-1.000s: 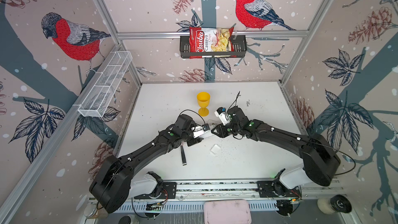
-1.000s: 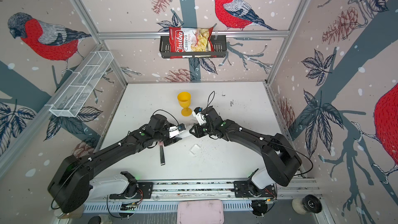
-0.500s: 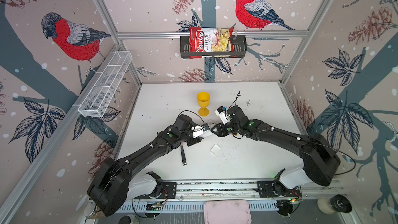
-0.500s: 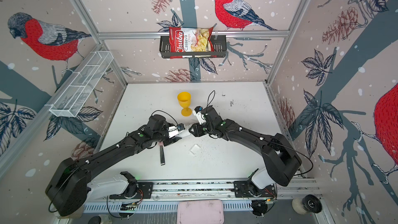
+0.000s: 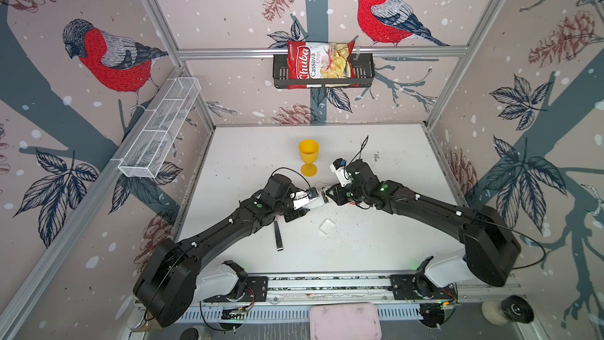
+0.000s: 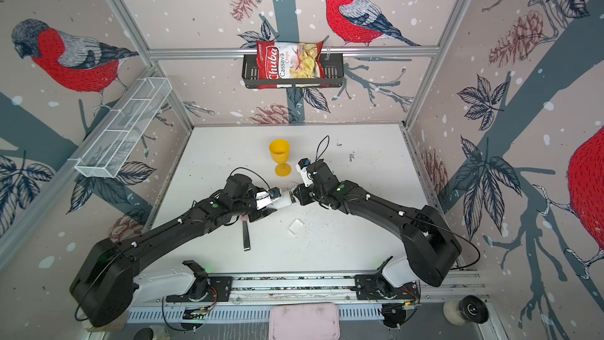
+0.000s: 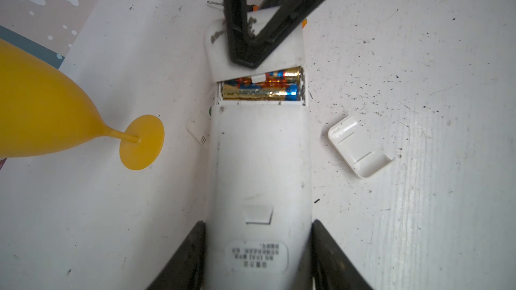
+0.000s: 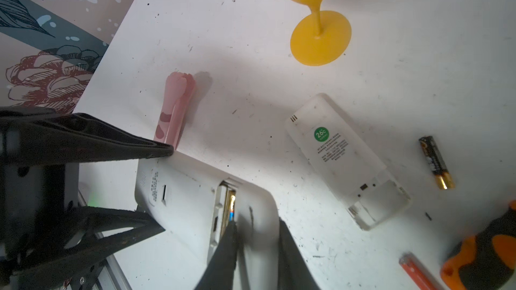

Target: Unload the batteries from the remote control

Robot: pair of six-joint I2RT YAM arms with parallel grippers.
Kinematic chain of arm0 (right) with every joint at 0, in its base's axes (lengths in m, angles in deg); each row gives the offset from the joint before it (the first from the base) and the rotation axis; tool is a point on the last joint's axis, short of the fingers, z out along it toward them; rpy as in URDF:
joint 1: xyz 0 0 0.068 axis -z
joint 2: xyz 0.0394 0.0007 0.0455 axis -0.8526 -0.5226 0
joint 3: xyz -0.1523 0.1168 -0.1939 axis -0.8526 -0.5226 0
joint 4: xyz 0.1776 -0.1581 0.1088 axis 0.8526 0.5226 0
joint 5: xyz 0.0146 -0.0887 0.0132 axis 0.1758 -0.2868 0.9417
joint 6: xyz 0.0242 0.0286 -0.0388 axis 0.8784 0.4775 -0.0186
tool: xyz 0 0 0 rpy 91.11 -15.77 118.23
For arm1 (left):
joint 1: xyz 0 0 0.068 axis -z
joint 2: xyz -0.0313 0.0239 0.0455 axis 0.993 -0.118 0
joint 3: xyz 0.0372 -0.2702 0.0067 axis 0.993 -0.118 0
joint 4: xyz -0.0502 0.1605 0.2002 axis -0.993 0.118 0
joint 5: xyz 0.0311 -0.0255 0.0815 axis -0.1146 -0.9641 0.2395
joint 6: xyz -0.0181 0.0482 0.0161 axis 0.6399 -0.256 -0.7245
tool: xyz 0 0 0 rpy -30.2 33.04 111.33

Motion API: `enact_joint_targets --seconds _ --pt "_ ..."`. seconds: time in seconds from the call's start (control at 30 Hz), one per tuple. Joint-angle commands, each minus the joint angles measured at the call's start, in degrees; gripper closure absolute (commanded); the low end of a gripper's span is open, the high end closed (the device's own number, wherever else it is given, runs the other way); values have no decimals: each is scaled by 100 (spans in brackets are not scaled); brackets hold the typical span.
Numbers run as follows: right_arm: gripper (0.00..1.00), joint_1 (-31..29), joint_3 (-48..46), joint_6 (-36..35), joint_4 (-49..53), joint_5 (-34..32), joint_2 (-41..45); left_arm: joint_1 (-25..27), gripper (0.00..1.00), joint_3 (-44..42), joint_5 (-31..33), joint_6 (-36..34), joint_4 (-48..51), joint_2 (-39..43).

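My left gripper (image 7: 258, 227) is shut on the white remote control (image 7: 259, 163), which it holds back side up just above the table. The open compartment shows two gold, blue and orange batteries (image 7: 262, 87) lying side by side. My right gripper (image 8: 257, 223) is part open around the remote's far end, one finger (image 8: 226, 249) at the compartment's edge beside a battery (image 8: 231, 205). In both top views the grippers meet at the remote (image 5: 315, 202) (image 6: 283, 203), near the table's middle. A black-and-gold battery (image 8: 437, 163) and an orange one (image 8: 416, 272) lie loose on the table.
The battery cover (image 7: 358, 146) (image 5: 327, 226) is partly slid off the remote's far end. A yellow goblet (image 5: 308, 156) stands just behind the grippers. A second white remote with a green sticker (image 8: 346, 160), a pink tool (image 8: 176, 107), a screwdriver handle (image 8: 485, 255) and a black strip (image 5: 278, 236) lie on the table.
Both arms stay almost where they were. My right gripper's jaws have narrowed a little around the remote's end.
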State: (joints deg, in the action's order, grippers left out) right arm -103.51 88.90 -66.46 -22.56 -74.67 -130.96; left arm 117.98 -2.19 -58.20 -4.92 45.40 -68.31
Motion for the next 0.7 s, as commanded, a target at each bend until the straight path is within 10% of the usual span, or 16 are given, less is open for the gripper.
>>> enact_joint_targets --seconds 0.0,0.67 --pt "79 36 -11 -42 75 -205 64 4 63 8 -84 40 -272 -47" --pt "82 818 -427 -102 -315 -150 68 14 64 24 55 -76 -158 -577"
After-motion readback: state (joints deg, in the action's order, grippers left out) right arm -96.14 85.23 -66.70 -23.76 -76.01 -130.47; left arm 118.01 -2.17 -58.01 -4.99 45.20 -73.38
